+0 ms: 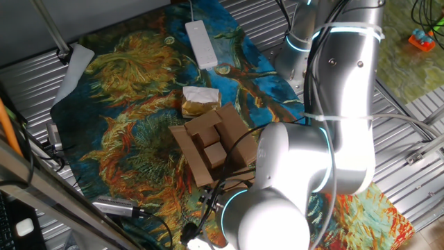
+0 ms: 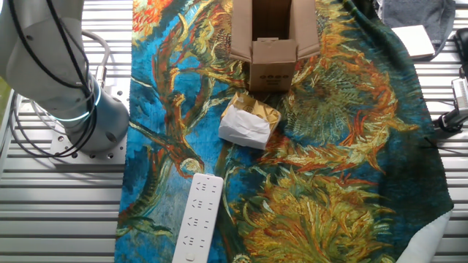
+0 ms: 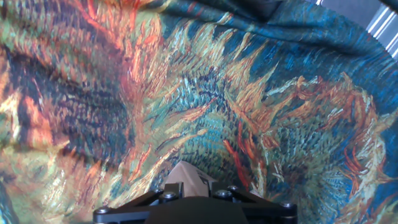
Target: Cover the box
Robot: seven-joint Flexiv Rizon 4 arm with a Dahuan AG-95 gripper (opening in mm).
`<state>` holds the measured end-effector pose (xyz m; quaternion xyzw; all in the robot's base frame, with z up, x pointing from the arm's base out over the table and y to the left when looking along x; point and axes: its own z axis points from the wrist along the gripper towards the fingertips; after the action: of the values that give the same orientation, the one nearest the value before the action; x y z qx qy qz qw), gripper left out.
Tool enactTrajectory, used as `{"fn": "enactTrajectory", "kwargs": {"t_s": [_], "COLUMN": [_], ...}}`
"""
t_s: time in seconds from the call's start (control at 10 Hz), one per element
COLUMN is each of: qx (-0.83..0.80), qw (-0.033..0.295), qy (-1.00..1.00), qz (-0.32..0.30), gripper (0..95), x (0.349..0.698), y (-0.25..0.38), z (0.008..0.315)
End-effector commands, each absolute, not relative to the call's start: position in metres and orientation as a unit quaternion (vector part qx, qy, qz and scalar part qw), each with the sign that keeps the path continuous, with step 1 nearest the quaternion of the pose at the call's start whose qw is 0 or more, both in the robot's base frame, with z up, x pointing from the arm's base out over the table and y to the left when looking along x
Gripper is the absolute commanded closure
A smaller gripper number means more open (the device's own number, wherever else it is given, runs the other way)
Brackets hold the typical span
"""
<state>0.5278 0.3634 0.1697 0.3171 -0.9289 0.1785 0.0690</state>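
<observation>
The box (image 1: pixel 211 144) is a small brown cardboard carton standing on the painted cloth with its flaps spread open. The other fixed view shows the box (image 2: pixel 270 67) at the top edge, open at the top, its near flap folded outward. In the hand view only the black body of my gripper (image 3: pixel 194 198) shows at the bottom edge. A tan tip of a box flap (image 3: pixel 186 176) pokes up just beyond it. The fingers are hidden. In both fixed views the gripper is hidden or out of frame.
A crumpled white-and-tan paper packet (image 1: pixel 200 101) (image 2: pixel 248 124) lies beside the box. A white power strip (image 1: pixel 201 43) (image 2: pixel 197 219) lies farther off on the cloth. My arm's bulky elbow (image 1: pixel 284 201) hangs over the box's near side. A slatted metal table (image 2: pixel 58 212) surrounds the cloth.
</observation>
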Motion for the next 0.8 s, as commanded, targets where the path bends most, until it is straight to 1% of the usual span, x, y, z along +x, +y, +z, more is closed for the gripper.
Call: {"fn": "enactTrajectory", "kwargs": {"t_s": [0.1,0.4,0.8], "qx": [0.318,0.319,0.318], "qw": [0.057,0.055,0.052], "qy": [-0.932,-0.933,-0.934], "qz": [0.165,0.157,0.153], "gripper": [76.0,76.0,76.0], "x": [0.526,0.517,0.501], "y": [0.362,0.354,0.341], "z": [0.172,0.172,0.165]}}
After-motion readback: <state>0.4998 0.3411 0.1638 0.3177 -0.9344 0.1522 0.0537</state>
